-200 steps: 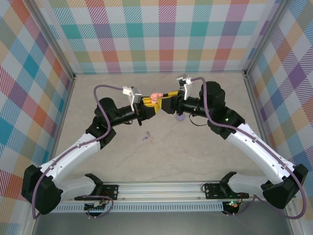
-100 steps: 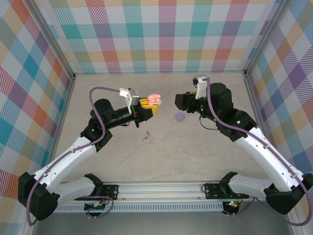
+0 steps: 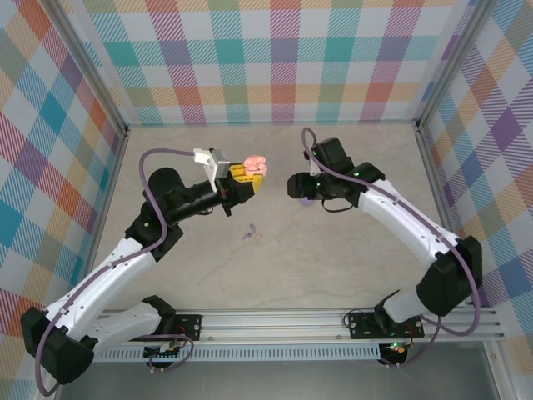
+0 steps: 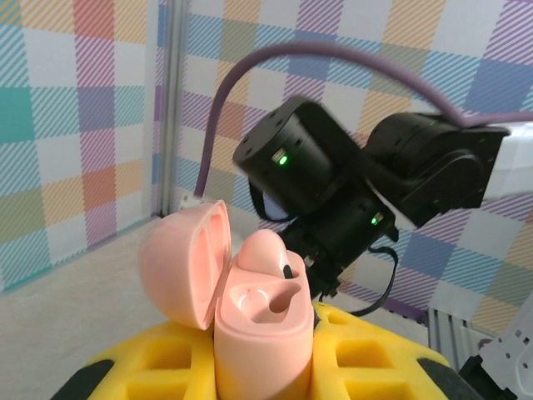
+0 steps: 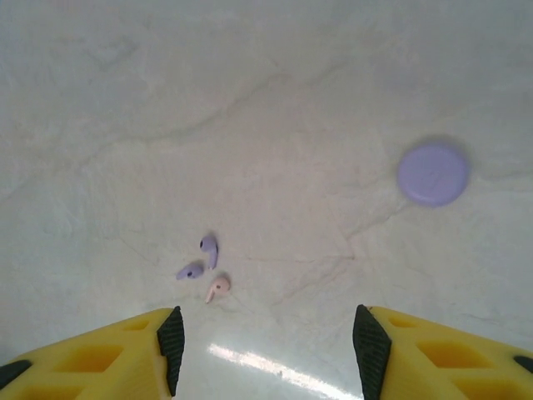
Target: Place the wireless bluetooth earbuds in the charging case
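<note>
My left gripper (image 3: 246, 175) is shut on a pink charging case (image 4: 265, 333), held upright above the table with its lid (image 4: 183, 262) swung open. One pink earbud (image 4: 265, 254) sits in the far socket; the near socket is empty. On the table lie two lilac earbuds (image 5: 209, 250) and a pink earbud (image 5: 217, 287), close together and seen from above as a small cluster (image 3: 251, 236). My right gripper (image 5: 265, 350) hangs open above the table, pointing down, with the loose earbuds just beyond its left finger (image 5: 171, 342). Nothing is between its jaws.
A round lilac disc (image 5: 432, 173) lies flat on the table to the right of the earbuds, partly under my right wrist (image 3: 307, 200). Plaid walls enclose the table on three sides. The right arm (image 4: 333, 192) looms close behind the held case.
My right gripper has drawn away from the case and turned down toward the table. The left arm has shifted slightly left, still holding the case.
</note>
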You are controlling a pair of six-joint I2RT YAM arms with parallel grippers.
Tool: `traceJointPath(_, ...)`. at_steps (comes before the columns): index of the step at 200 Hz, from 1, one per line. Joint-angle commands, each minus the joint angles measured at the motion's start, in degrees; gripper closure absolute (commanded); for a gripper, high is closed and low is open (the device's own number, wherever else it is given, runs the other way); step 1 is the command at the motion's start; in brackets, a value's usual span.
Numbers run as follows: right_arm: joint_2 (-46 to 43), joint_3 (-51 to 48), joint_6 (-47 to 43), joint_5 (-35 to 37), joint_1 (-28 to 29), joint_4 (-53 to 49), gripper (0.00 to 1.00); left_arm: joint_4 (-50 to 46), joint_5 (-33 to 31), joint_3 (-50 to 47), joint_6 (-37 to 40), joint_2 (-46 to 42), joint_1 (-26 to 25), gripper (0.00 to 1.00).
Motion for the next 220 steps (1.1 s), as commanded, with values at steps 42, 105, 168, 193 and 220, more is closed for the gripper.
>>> traceJointPath(42,11.44,0.89,4.44,-10.84,1.34,-1.98,0.46,-2.32,-5.33,0.97,2.4,-3.79,-0.45,0.8)
traceJointPath(105,22.37,5.06,8.11,-7.69,9.1,-3.6,0.51,-2.58,-6.14,0.51,2.63,-4.77,-0.45,0.79)
traceJointPath(168,29.14,9.85,11.61,-3.74,13.7,-5.2,0.59,-2.23,-5.59,0.34,2.39,-4.63,-0.45,0.79)
traceJointPath(193,31.33,11.61,11.78,-3.39,14.58,-5.8,0.59,-1.98,-5.52,0.15,2.29,-4.57,-0.47,0.79)
traceJointPath(220,33.63,14.08,12.04,-3.08,15.24,-6.34,0.6,-1.7,-5.25,0.13,2.09,-4.52,-0.45,0.79)
